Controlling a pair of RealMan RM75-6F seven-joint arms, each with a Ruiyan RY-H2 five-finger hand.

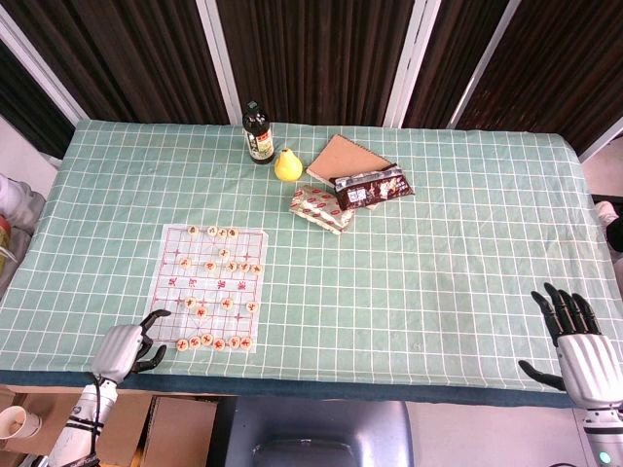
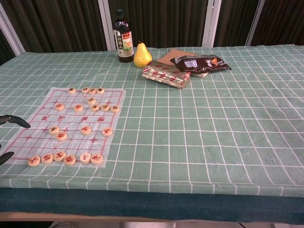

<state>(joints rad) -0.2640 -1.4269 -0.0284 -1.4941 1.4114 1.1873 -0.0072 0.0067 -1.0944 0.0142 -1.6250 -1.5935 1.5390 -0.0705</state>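
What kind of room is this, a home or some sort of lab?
Probably a lab test bench: a table with a green checked cloth, dark curtains behind, and staged props like a Chinese chess board and pear.

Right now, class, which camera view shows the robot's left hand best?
The head view: the whole left hand shows at the table's near edge, fingers apart, holding nothing, beside the chess board and its near row of pieces. The chest view catches only dark fingertips at its left border.
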